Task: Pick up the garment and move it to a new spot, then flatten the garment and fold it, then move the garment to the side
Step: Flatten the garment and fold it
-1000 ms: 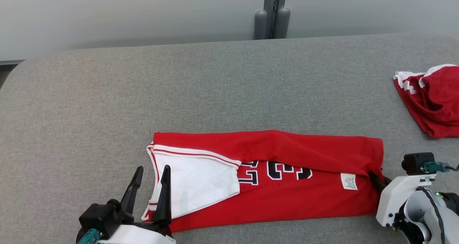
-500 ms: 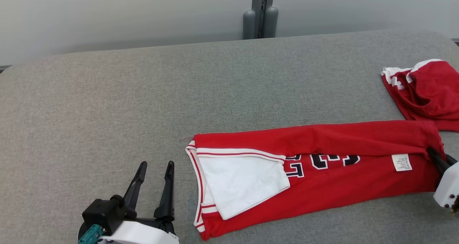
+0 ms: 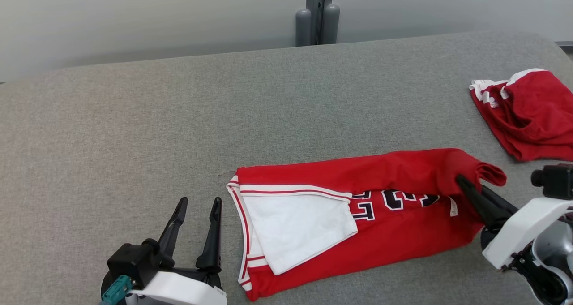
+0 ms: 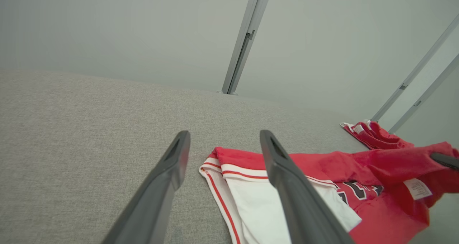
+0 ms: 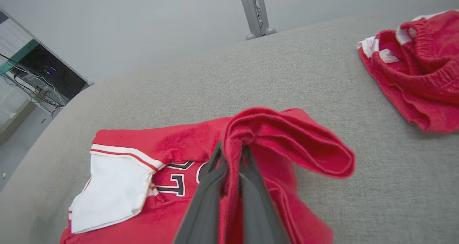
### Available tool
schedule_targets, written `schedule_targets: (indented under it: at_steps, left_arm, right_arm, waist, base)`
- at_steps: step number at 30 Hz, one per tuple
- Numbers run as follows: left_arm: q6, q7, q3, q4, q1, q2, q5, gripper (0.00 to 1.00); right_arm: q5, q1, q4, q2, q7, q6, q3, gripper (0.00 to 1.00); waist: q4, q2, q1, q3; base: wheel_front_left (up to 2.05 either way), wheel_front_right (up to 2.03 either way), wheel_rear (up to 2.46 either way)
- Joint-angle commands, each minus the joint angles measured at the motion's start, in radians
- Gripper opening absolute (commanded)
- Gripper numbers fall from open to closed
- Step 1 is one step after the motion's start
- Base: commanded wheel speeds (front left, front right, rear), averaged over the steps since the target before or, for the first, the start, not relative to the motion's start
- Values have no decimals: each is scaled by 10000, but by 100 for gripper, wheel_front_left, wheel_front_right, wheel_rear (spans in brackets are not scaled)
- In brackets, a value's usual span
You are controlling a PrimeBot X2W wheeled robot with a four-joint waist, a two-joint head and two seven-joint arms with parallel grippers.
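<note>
The red jersey with white trim and black lettering [image 3: 380, 247] lies lengthwise left to right on the grey fabric-covered table [image 3: 179, 117], close to the robot. Its trimmed end points left and its right end angles slightly away. The right gripper [image 3: 461, 182] is clamped on that right end, lifting it into a loose loop. The right wrist view shows red cloth pinched between the fingers [image 5: 208, 186]. The left gripper [image 3: 200, 202] is spread wide just beside the trimmed end. The left wrist view shows a white care label [image 4: 416, 188] plainly, though from the head it is mostly tucked away. A fold half covers the lettering, so it's unreadable. A crumpled red-and-white garment [image 3: 532, 112] lies far right, cut off by the frame edge.
</note>
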Motion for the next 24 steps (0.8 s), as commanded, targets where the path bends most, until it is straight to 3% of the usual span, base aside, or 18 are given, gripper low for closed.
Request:
schedule_targets:
  at_steps: [1, 7, 12, 18, 24]
  left_arm:
    - [-21, -2, 3, 21, -220, 56, 30, 100]
    - [-61, -25, -46, 78, -238, 27, -41, 100]
    - [-77, -71, -93, 143, -280, -11, -102, 100]
    - [-142, -105, -205, 244, -384, -87, -114, 100]
    - [-183, -168, -313, 374, -457, -185, -149, 100]
  right_arm:
    - [75, 83, -370, 5, 136, 4, 174, 0]
    - [41, -104, -1312, 202, 556, 3, 941, 0]
    - [125, -560, -1647, 799, 885, 4, 1918, 0]
    - [4, -1320, -995, 1728, 1019, 3, 3119, 0]
    - [-162, -1933, 344, 2598, 738, 4, 3704, 0]
  waist:
    - [50, 0, 0, -29]
    - [229, 0, 0, -113]
    - [424, 0, 0, -170]
    - [720, 0, 0, -222]
    - [1060, 0, 0, -267]
  base:
    - [0, 0, 0]
    - [0, 0, 0]
    - [0, 0, 0]
    - [0, 0, 0]
    - [0, 0, 0]
